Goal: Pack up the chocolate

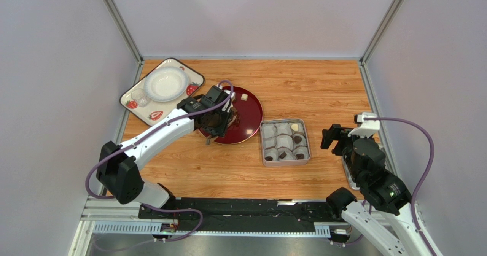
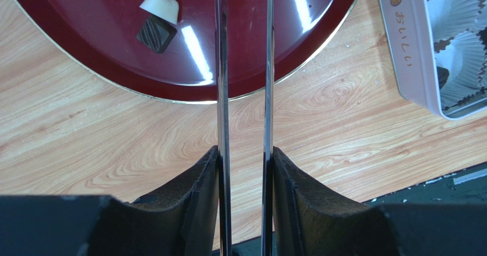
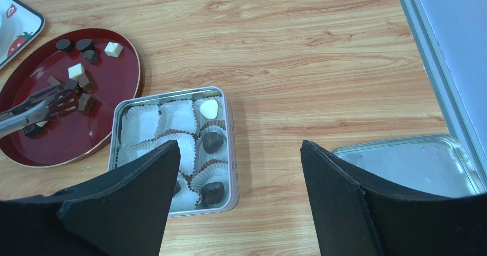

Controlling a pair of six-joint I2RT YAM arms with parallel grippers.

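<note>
Chocolate pieces lie on the dark red plate (image 3: 63, 142): white cubes (image 3: 114, 49) and several dark ones (image 3: 84, 44). In the left wrist view a white piece (image 2: 160, 6) and a dark square (image 2: 156, 34) sit on the plate (image 2: 103, 67). The grey tin (image 3: 228, 153) holds paper cups with a white heart (image 3: 210, 108) and dark pieces (image 3: 212, 142). My left gripper (image 2: 244, 153) is shut on metal tongs (image 2: 222, 67), whose blades stand slightly apart over the plate with nothing seen between them. My right gripper (image 3: 239, 143) hangs open and empty right of the tin.
A strawberry-patterned tray (image 1: 191, 73) with a white plate (image 1: 164, 83) and a small glass (image 1: 140, 98) sits at the back left. The tin's lid (image 3: 411, 164) lies by the right wall, under my right arm. The tin (image 1: 264, 147) stands just right of the plate (image 1: 251, 116).
</note>
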